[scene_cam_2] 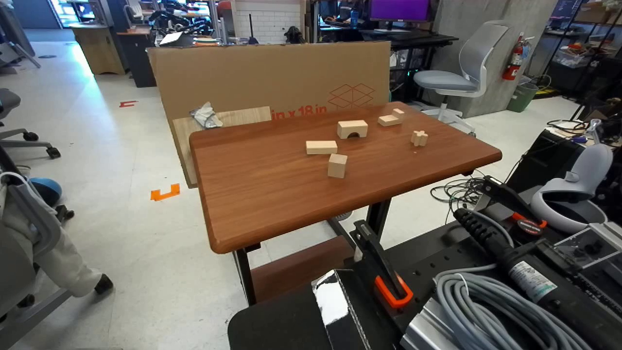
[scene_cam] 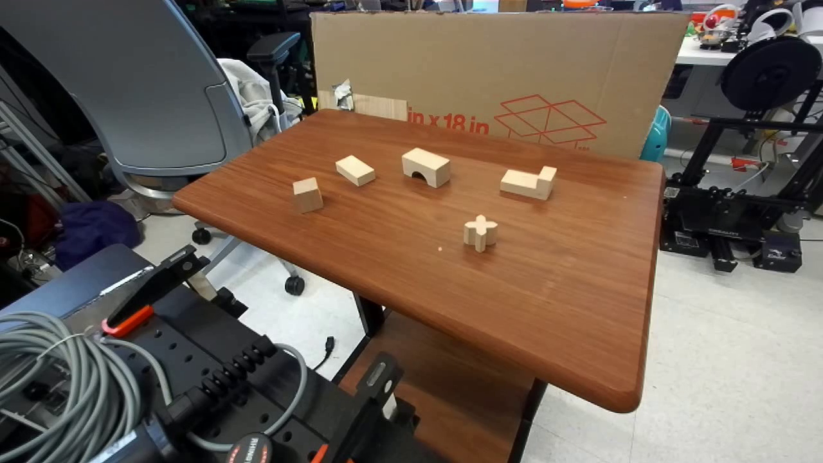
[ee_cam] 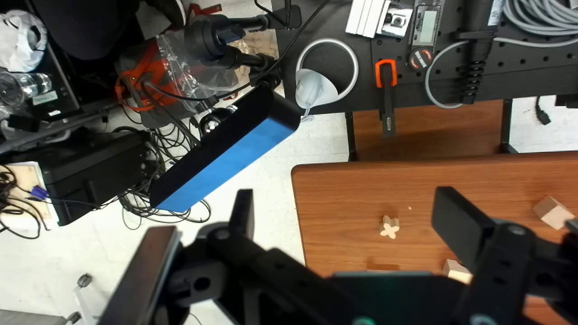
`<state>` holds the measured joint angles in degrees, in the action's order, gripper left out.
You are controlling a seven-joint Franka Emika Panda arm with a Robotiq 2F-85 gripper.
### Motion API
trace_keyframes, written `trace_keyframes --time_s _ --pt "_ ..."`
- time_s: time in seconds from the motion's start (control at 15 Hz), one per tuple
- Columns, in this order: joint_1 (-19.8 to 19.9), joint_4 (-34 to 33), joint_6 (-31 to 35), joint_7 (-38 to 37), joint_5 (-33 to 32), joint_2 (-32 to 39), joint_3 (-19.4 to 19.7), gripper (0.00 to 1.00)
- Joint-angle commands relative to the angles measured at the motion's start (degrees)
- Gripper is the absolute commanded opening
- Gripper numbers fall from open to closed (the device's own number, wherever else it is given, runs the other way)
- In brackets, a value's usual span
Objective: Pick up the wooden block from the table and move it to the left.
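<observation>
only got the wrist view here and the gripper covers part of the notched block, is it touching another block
Observer: No, in both exterior views the wooden block stands apart on the table.
Operator: any block missing from my view
Observer: The flat oblong block, to the left of the wooden block in both exterior views.
Operator: what's along the table's far long edge
Observer: A red-printed cardboard sheet stands just behind that edge.

Gry chair [scene_cam_2: 481, 51] stands nr concrete wall [scene_cam_2: 495, 8] on pale tile flr [scene_cam_2: 97, 146].
</observation>
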<state>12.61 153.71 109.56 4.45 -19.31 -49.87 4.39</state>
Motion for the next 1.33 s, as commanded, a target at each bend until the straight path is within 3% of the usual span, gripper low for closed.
trace_keyframes --time_s 0.0,0.33,0.53,0.73,1.0,1.27 --pt "-1.02 -0.18 -0.4 -0.6 -0.62 -0.02 0.75 1.0" --pt "-1.3 -0.75 -0.96 -1.79 -0.78 1.03 -0.67 1.0" --pt "-3.37 -1.7 1.19 -2.23 0.7 4.72 -1.03 1.0" --pt "-5.67 -3.53 6.87 -4.34 2.68 11.21 -1.18 1.0" --pt "-8.07 -7.07 19.36 -3.18 4.49 21.73 -0.33 1.0" --pt "-10.95 -12.48 28.35 0.52 12.69 33.19 1.1 1.0"
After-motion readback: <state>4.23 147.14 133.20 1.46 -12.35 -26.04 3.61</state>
